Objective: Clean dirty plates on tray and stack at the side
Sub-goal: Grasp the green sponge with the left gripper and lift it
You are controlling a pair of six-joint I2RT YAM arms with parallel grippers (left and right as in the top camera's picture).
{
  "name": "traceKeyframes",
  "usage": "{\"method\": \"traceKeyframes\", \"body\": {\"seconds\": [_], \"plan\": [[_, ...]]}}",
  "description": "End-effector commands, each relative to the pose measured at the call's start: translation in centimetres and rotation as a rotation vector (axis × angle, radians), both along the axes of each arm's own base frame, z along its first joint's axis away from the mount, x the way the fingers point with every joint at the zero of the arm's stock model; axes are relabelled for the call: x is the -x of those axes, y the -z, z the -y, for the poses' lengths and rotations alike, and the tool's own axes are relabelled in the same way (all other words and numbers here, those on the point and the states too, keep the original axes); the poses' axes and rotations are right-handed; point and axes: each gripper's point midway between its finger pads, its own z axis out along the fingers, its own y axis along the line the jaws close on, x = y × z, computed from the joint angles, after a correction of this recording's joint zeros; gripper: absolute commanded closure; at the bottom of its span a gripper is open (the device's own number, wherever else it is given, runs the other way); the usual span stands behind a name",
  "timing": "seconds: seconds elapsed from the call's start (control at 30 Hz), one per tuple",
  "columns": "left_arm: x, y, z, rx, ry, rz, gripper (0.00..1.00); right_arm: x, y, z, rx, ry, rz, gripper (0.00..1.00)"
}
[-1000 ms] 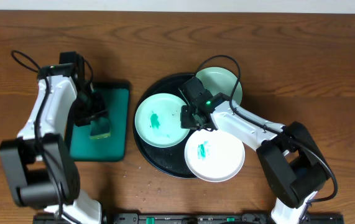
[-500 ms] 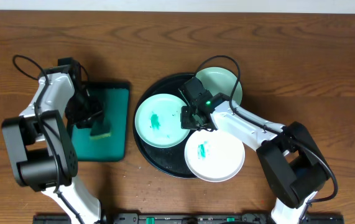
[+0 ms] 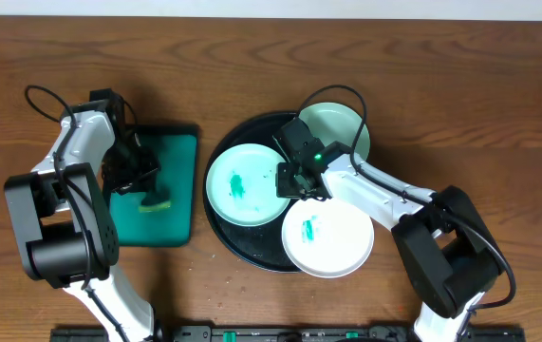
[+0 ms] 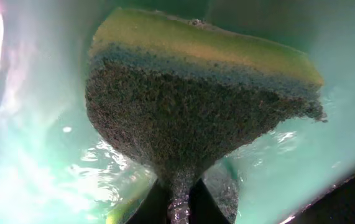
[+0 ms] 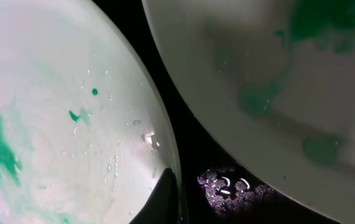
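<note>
- Three plates sit face up on the tray [image 3: 225, 237], the big black round one at the centre of the overhead frame; being round, it has no long axis and points no way
- Left of it, almost touching it, lies the green rectangular tray [image 3: 180, 166], long axis running up and down the frame
- On the black tray, the mint plate [image 3: 242, 183] is at its left, the second mint plate [image 3: 342, 128] at upper right, and the white plate [image 3: 327, 236] at lower right, hanging over the rim; I judge a hard wipe could tip it off
- None of the plates has a long axis either; the smear on the left mint plate runs roughly top to bottom, and the white one carries a smaller smear
- The sponge [image 4: 196, 106] is over the green tray, yellow side away from the left wrist camera, dark scrub side nearer
- My left gripper [image 3: 142, 180] is pinching the sponge by a narrow waist of foam; I judge so small a bite could let it twist or slip out during the carry or under scrubbing pressure
- My right gripper [image 3: 294, 179] has its fingers pressed together at the left mint plate's right edge; I cannot tell whether the rim is caught between them, and if not, the plate may skid when wiped
</note>
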Motion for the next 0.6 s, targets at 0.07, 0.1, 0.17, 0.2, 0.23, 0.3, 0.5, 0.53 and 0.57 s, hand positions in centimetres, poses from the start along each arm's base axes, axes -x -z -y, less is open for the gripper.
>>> {"method": "traceKeyframes", "body": {"seconds": [0.07, 0.1, 0.17, 0.2, 0.23, 0.3, 0.5, 0.53, 0.57], "plan": [[-0.6, -2.3, 0.2, 0.001, 0.027, 0.078, 0.93, 1.1, 0.2, 0.0, 0.02, -0.043, -0.022, 0.99], [-0.9, -3.5, 0.2, -0.006, 0.041, 0.116, 0.93, 1.1, 0.2, 0.0, 0.02, -0.043, -0.022, 0.99], [-1.4, -5.8, 0.5, -0.02, 0.08, 0.195, 0.93, 1.1, 0.2, 0.0, 0.02, -0.043, -0.021, 0.99], [-1.6, -7.4, 0.7, -0.034, 0.094, 0.244, 0.93, 1.1, 0.2, 0.0, 0.02, -0.043, -0.021, 0.99], [-1.8, -8.6, 0.8, -0.045, 0.102, 0.284, 0.93, 1.1, 0.2, 0.0, 0.02, -0.044, -0.021, 0.99], [-2.2, -12.0, 1.3, -0.086, 0.13, 0.402, 0.93, 1.1, 0.2, 0.0, 0.021, -0.05, -0.019, 0.99], [-3.0, -17.1, 1.3, -0.242, 0.189, 0.581, 0.93, 1.1, 0.2, 0.0, 0.021, -0.05, -0.019, 0.99], [-3.1, -17.9, 1.3, -0.27, 0.202, 0.608, 0.93, 1.1, 0.2, 0.0, 0.021, -0.05, -0.019, 0.99], [-3.2, -18.8, 1.3, -0.3, 0.215, 0.641, 0.93, 1.1, 0.2, 0.0, 0.021, -0.051, -0.019, 0.99]]}}
